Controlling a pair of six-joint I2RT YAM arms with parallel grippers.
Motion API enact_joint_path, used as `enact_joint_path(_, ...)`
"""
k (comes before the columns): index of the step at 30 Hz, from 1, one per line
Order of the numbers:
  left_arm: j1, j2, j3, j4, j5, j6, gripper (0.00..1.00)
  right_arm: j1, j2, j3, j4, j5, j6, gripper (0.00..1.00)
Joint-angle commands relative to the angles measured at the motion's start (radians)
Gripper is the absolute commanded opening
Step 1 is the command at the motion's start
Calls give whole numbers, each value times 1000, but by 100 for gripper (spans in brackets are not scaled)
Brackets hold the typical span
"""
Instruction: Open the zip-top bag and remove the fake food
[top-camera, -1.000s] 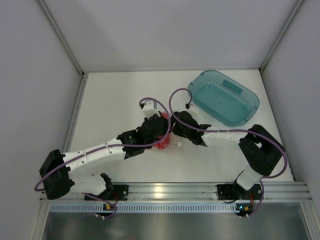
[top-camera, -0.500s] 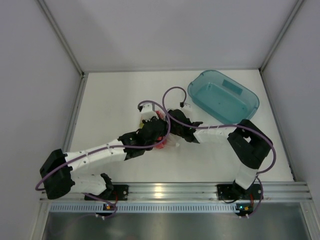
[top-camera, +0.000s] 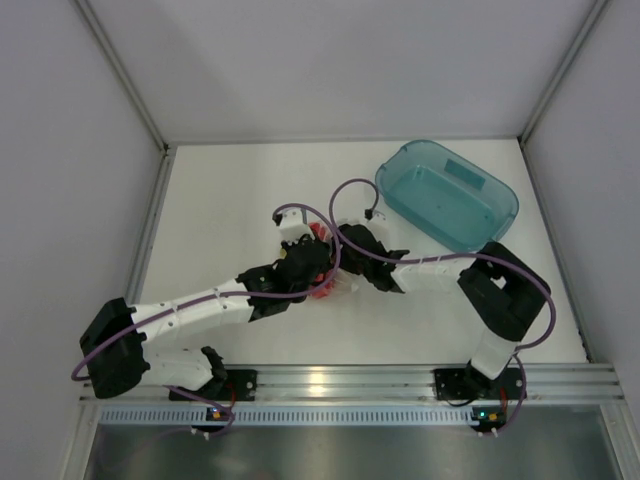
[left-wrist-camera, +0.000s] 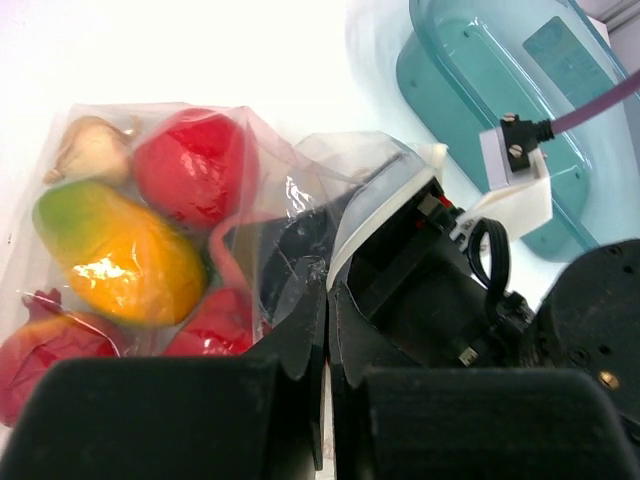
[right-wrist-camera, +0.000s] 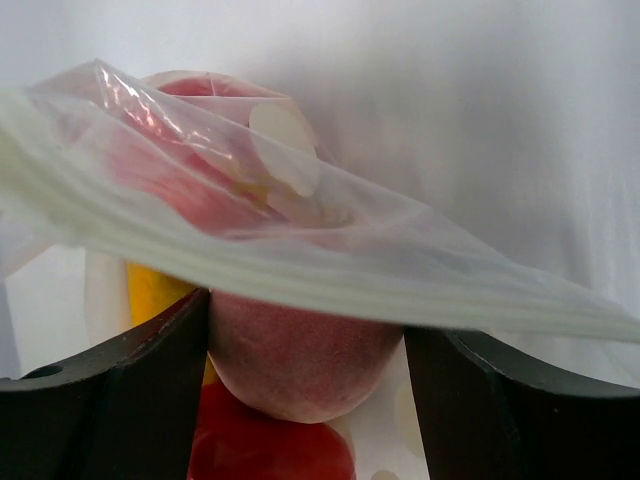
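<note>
The zip-top bag (left-wrist-camera: 270, 200) lies on the white table between both grippers and shows in the top view (top-camera: 326, 287). Inside are a yellow-green fruit (left-wrist-camera: 120, 250), a red fruit (left-wrist-camera: 190, 165), a beige bulb (left-wrist-camera: 95, 150) and more red pieces. My left gripper (left-wrist-camera: 327, 310) is shut on the clear film at the bag's mouth (top-camera: 312, 268). My right gripper (right-wrist-camera: 305, 320) is inside the bag, under its dotted upper film (right-wrist-camera: 300, 260). Its fingers press both sides of the pinkish peach (right-wrist-camera: 300, 370). A red fruit (right-wrist-camera: 270, 445) lies below it.
The teal translucent tub (top-camera: 400, 165) stands at the back right, holding nothing that shows. It also appears in the left wrist view (left-wrist-camera: 480, 110). Grey walls close the table at the left, back and right. A metal rail runs along the near edge.
My right gripper has barely moved, still in the bag's mouth next to the left gripper. The left gripper has shifted slightly with the bag.
</note>
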Motion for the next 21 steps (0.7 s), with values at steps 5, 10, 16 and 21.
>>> enact_joint_path(5,-2,1,-10,9,-40,7,0,24,-140,-55,-133,82,-91,35)
enact_joint_path(10,-1,3,-7,11,-17,10,0,30,-228,-62,-160,120,-144,35)
enact_joint_path(16,-1,12,3,11,-10,21,0,36,-335,-58,-163,108,-257,35)
enact_joint_path(21,-1,15,15,9,-27,38,0,40,-451,-70,-195,103,-335,34)
